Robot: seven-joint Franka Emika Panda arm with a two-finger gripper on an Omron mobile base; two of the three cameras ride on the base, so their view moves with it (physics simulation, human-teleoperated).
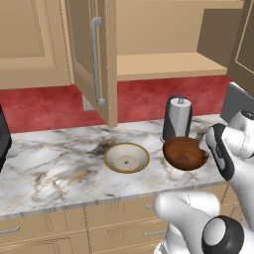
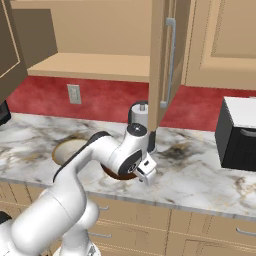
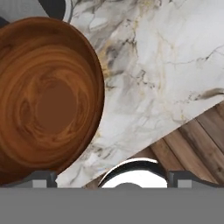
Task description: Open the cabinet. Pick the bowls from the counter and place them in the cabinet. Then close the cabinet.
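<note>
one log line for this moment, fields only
cabinet: doors open, shelf bare | claw: open, above brown bowl | white bowl: on counter | stage: reaching for first bowl

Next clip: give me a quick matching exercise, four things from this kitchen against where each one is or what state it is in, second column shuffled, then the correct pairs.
Things:
1. cabinet
2. wooden bowl
3. cream bowl
4. paper towel holder

Places or states:
A. on the counter, left of the brown one
B. doors swung open, shelf bare
C. standing by the red wall, behind the brown bowl
D. on the counter, right beside the gripper with open jaws

Pairs: 1-B, 2-D, 3-A, 4-C
</note>
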